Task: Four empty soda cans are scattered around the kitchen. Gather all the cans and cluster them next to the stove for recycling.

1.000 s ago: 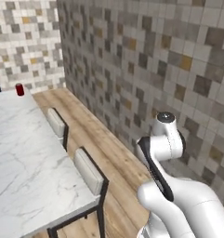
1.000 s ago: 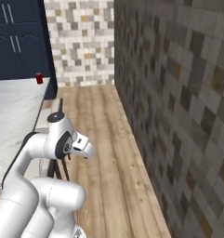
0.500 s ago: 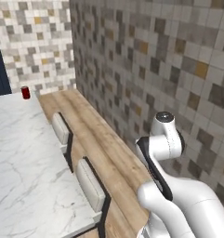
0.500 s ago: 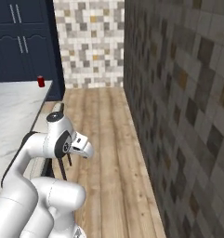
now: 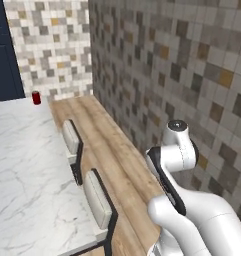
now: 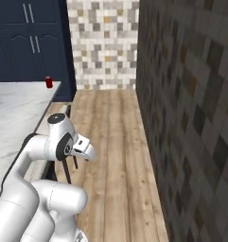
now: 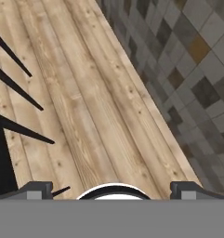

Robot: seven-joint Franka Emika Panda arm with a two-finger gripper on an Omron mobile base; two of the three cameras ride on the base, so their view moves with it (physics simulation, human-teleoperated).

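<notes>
One red soda can (image 5: 36, 98) stands upright at the far end of the white marble counter (image 5: 22, 165), in front of navy cabinets; the right base view also has this can (image 6: 49, 82) near the counter's far corner. My gripper (image 7: 115, 190) is open with nothing between its fingertips (image 7: 39, 190), and it looks down at the wood floor (image 7: 85, 102) beside the tiled wall. The arm is folded close to the base, well short of the can. The stove is out of view.
Two grey-backed stools (image 5: 71, 136) (image 5: 98, 201) stand along the counter's edge. Their dark legs (image 7: 16, 125) show at the left of the hand view. A mosaic tile wall (image 6: 191, 94) runs along the right side, leaving a wood-floor aisle (image 6: 108, 142) between it and the counter.
The base has moved, so both base views have shifted: the can and the navy cabinets sit further right in them. The arm holds the same folded pose and the gripper stays open.
</notes>
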